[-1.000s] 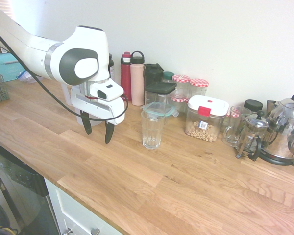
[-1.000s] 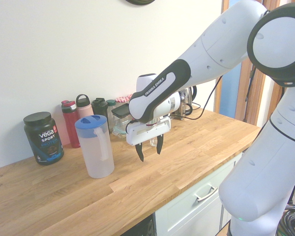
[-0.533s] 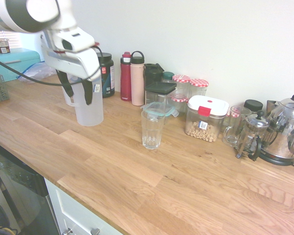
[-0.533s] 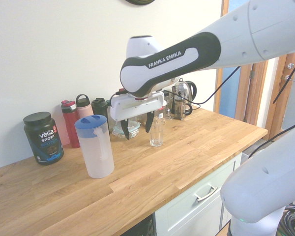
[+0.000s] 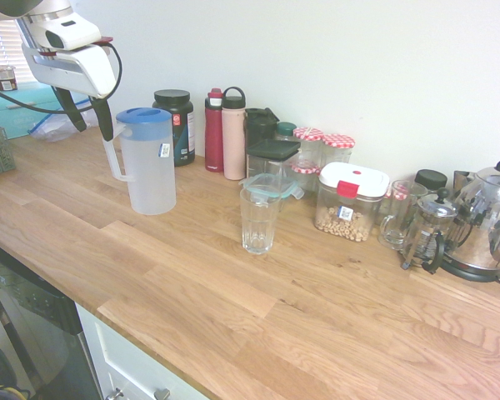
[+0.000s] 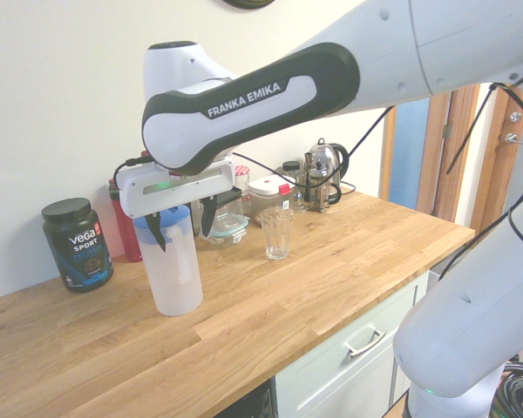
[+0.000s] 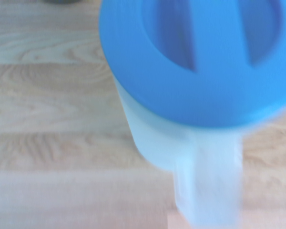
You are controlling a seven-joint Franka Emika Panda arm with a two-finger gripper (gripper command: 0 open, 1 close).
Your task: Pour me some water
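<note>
Looking at your oak-plank kitchen worktop (image 5: 258, 308) under a white wall, the white two-finger gripper (image 5: 83, 119) hangs spread, upper left, above the frosted blue-lidded plastic jug (image 5: 147, 162).

spread jaws (image 6: 184, 229) hover over the pitcher (image 6: 173, 279).

White arm outstretched, hand (image 5: 84, 120) empty, fingers spread and pointing down.

A translucent white pitcher (image 5: 148, 162) with a blue lid (image 7: 195, 57) stands upright on the wooden counter; an empty clear glass (image 5: 258, 219) stands upright nearby, apart from it.
</note>
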